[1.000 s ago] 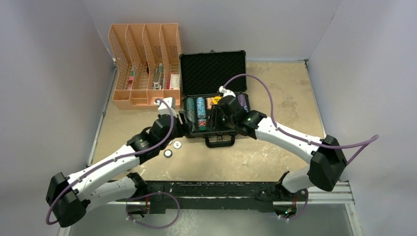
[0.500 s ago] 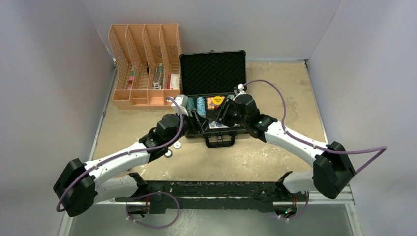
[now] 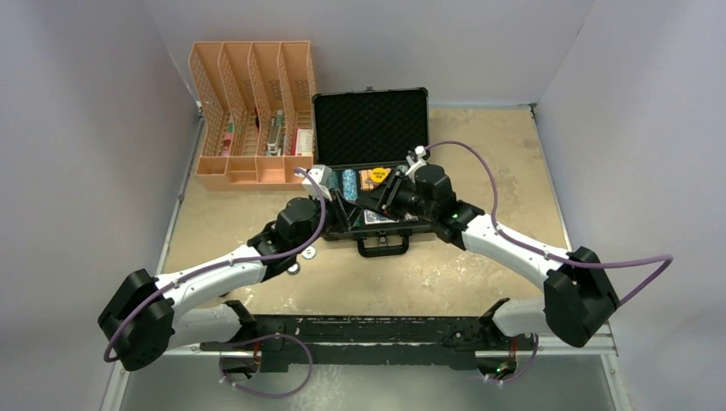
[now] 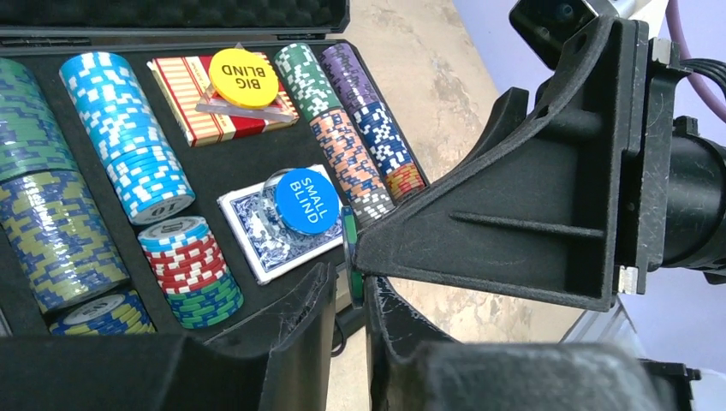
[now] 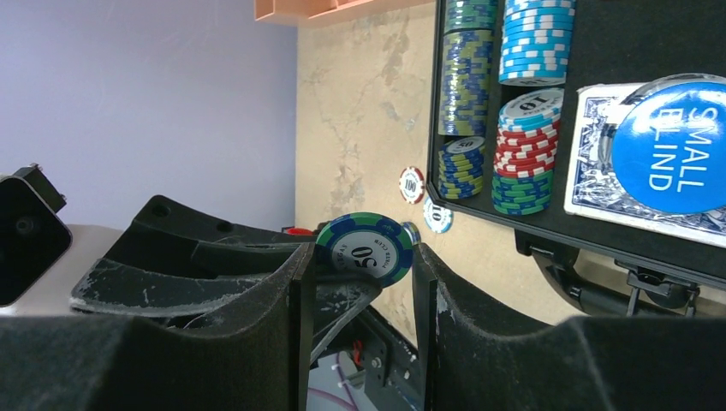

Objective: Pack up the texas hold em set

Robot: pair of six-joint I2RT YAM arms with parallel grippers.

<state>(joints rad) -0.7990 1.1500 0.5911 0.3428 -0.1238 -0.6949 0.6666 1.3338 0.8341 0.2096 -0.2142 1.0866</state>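
1. The right gripper (image 5: 361, 257) clamps a green chip (image 5: 365, 248) across its width, near the case (image 3: 370, 128) front edge.
2. The left gripper (image 4: 349, 295) fingers closely flank the same chip; contact cannot be confirmed.
3. Remaining: loose chips (image 5: 412, 184) left of the case; lid open.

The tan table (image 3: 479, 171) carries the open black case (image 3: 370, 128), an orange organiser (image 3: 252, 86) and loose chips (image 5: 412, 184).

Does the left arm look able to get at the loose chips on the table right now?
Probably not yet: the left fingers are around the 50 chip that the right fingers hold. The loose chips themselves lie uncovered.
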